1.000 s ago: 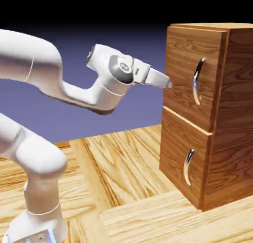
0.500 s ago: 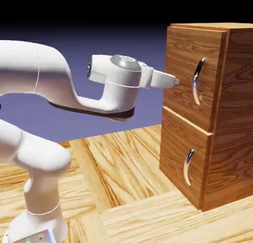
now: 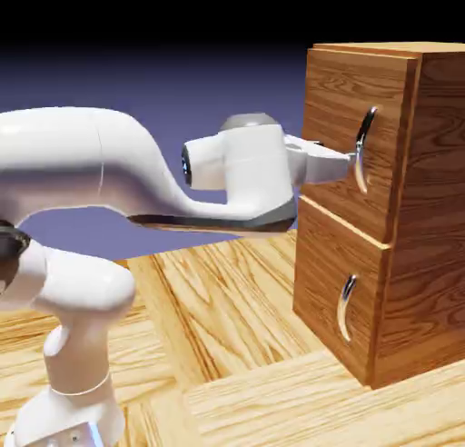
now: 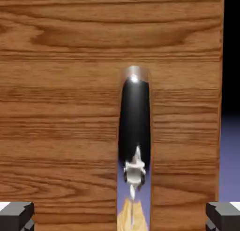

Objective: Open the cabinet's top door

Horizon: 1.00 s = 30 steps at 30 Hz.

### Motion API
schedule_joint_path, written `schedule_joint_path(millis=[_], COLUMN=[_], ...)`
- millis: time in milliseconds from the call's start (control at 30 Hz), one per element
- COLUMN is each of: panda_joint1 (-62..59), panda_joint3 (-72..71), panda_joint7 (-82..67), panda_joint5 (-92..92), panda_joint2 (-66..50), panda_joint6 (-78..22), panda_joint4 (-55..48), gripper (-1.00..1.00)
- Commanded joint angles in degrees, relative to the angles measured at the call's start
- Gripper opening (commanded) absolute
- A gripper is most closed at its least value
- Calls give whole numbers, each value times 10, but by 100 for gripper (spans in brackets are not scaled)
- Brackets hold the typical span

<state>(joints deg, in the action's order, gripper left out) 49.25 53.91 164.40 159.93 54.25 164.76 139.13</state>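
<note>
Now, in the exterior view, the gripper (image 3: 351,156) is right by the shiny handle (image 3: 365,150) of the top door (image 3: 352,136). That door is shut, high up on the brown cabinet (image 3: 436,209), above the small door (image 3: 338,282). In the hand view, the two grey finger tips (image 4: 17,216) are wide apart, with the handle between them, touching neither.

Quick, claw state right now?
Claw: open, fingertips wide apart, nothing held; the top door's handle shows between the fingertips' lines, not clamped.
</note>
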Motion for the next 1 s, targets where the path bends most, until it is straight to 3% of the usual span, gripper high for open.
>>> schedule_joint_path(millis=[0, 167, 200, 633, 967], panda_joint1=[0, 102, 102, -134, -320], panda_joint3=[0, 65, 65, -167, -372], panda_joint7=[0, 16, 16, -14, 16], panda_joint5=[0, 20, 20, -175, -303], panda_joint2=[0, -47, -47, -54, -62], panda_joint6=[0, -19, -19, -162, -181], panda_joint4=[0, -73, -73, 92, 146], gripper=[0, 0, -100, -100, -100])
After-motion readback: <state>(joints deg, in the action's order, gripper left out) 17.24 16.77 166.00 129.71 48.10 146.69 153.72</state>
